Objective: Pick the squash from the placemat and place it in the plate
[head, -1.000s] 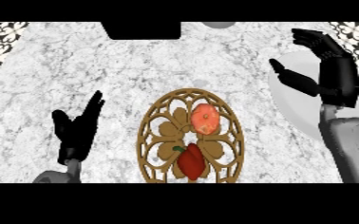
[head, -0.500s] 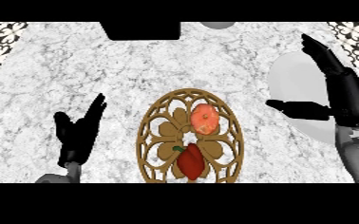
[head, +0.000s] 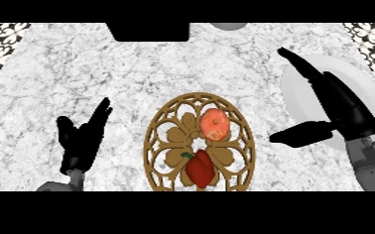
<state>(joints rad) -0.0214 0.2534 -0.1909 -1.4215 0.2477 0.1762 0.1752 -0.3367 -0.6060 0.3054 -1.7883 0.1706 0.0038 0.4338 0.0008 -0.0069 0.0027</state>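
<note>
The round orange squash [head: 215,124], mottled with paler flecks, lies on the upper right part of the oval gold openwork placemat [head: 162,138] at the near edge of the white marble counter [head: 110,74], just above a glossy red bell pepper with a green stem [head: 200,168] on the same mat. The smooth white round plate [head: 296,91] sits at the counter's right edge. My right hand [head: 341,111] hangs over it, fingers straight and thumb spread wide. My left hand [head: 82,139] rests open near the counter's near left corner.
</note>
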